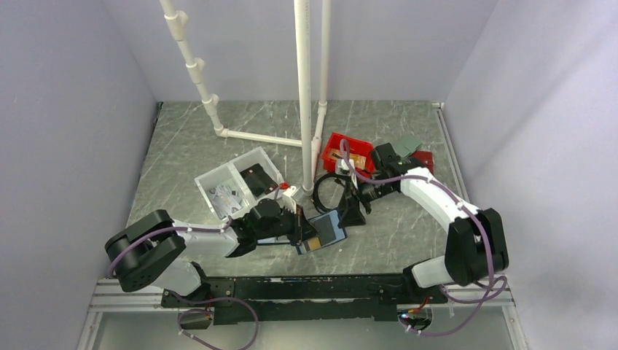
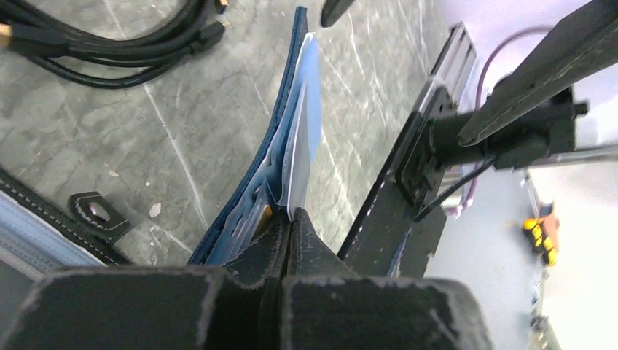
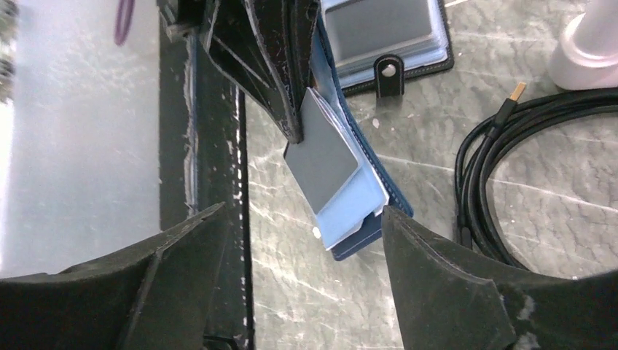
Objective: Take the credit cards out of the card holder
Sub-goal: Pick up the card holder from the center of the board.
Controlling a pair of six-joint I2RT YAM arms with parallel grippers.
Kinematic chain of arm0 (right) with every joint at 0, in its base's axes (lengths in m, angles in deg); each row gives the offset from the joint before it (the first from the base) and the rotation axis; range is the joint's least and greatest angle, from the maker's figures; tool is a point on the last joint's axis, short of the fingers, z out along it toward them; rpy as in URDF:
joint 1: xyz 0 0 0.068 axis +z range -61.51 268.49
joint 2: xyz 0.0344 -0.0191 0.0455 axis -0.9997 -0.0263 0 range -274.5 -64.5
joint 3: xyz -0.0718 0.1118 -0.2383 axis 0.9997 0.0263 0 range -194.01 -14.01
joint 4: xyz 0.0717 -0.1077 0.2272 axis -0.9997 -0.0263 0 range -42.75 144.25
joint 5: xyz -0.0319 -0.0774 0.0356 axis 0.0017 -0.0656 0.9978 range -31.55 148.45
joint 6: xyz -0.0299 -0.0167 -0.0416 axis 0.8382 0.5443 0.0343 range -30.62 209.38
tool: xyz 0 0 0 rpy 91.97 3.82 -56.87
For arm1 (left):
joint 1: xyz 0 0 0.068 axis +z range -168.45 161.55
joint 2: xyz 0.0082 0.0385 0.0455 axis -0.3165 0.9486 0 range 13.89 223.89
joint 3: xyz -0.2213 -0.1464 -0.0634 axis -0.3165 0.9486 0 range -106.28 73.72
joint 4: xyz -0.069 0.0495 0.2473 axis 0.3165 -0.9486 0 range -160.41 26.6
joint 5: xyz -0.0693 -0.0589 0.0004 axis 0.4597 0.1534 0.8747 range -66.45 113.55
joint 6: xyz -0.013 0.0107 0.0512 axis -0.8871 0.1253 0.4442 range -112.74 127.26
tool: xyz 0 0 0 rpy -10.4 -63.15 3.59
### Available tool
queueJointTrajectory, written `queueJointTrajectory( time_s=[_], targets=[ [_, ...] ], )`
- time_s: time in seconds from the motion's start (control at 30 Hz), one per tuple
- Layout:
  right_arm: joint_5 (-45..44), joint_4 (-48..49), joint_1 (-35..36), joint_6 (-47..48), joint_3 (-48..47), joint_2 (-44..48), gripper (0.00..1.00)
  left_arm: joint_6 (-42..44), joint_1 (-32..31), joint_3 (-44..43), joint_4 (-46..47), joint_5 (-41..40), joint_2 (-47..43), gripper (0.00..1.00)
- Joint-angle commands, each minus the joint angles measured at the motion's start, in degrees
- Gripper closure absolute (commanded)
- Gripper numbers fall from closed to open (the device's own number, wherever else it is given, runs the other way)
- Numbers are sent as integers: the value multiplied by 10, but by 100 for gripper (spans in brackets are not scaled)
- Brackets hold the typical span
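The card holder [image 1: 326,231] is a navy-blue wallet with a light-blue inside. My left gripper [image 1: 297,227] is shut on its edge and holds it up, partly fanned open. In the left wrist view the holder [image 2: 295,109] stands edge-on out of my shut gripper [image 2: 291,219], and a gold-orange credit card edge [image 2: 263,214] shows between its leaves. In the right wrist view a grey card [image 3: 321,157] lies against a light-blue sleeve of the holder [image 3: 357,244]. My right gripper [image 3: 302,211] is open and empty, and the holder's free end is near its right finger [image 3: 437,270]. It also shows in the top view [image 1: 355,209].
A black-edged folio with light-blue and grey panels [image 3: 386,33] lies on the table to the left of the holder. A coiled black cable [image 3: 503,168] lies beside it. A white divided bin [image 1: 237,186], a red bin [image 1: 350,153] and white pipe uprights [image 1: 304,95] stand further back.
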Motion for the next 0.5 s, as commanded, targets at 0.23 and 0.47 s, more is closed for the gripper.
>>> queueJointTrajectory(
  time_s=[0.23,0.47],
  targets=[
    [-103,138,54,71,108,70,6,164,3,-93,-104,136,8,100],
    [-128,149,54,62,109,45,7,201,3,-115,-116,180,32,100]
  ],
)
